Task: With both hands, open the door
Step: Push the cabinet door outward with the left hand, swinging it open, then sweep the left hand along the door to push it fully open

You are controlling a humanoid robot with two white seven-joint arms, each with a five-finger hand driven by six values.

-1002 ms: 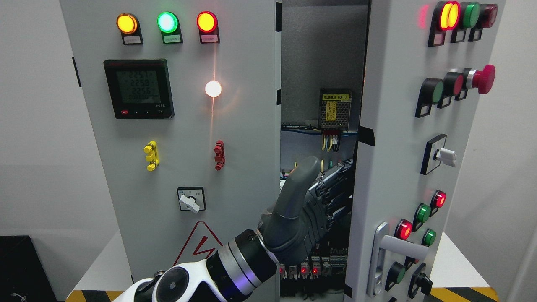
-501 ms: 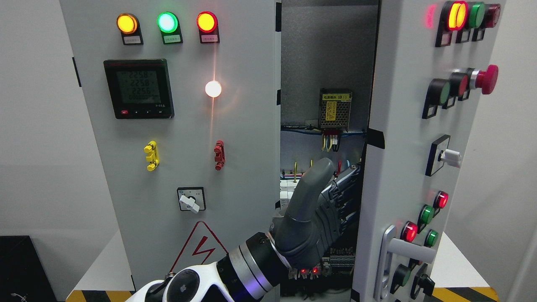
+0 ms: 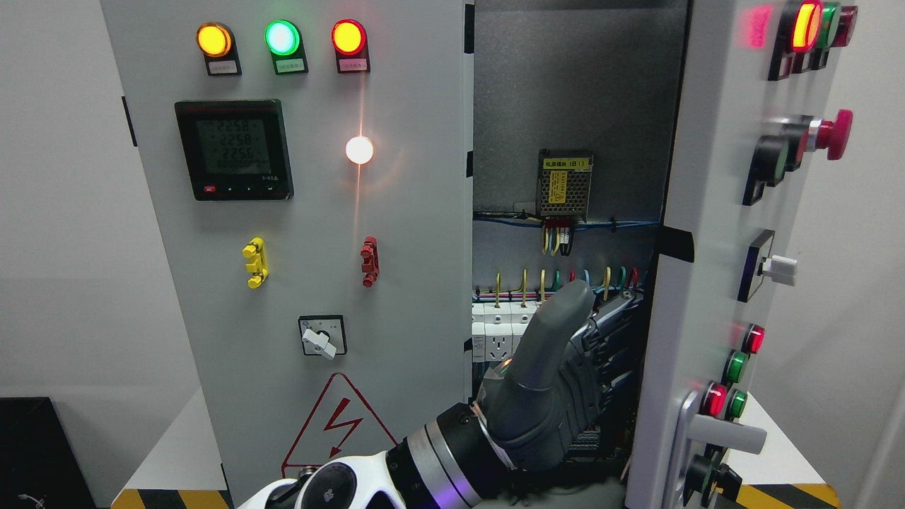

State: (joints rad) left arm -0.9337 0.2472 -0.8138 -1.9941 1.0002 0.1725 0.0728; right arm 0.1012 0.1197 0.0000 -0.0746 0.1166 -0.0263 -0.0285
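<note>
The grey cabinet's right door (image 3: 707,177) stands well ajar, swung out to the right, with its silver handle (image 3: 725,433) low on the front. My left hand (image 3: 594,346) reaches in from the bottom, left of the middle, into the gap. Its fingers (image 3: 614,332) lie stretched against the door's inner edge and the thumb (image 3: 555,332) points up, holding nothing. The left door (image 3: 318,212) is closed flat. My right hand is out of view.
Inside the cabinet I see a yellow-labelled power supply (image 3: 563,185), coloured wires and white breakers (image 3: 498,331). Lamps, a meter (image 3: 233,148) and switches cover both doors. The cabinet stands on a white table (image 3: 173,452) with a hazard-striped front edge.
The right door has swung further open to the right, and my left hand has moved right with it, uncovering more wiring and breakers inside.
</note>
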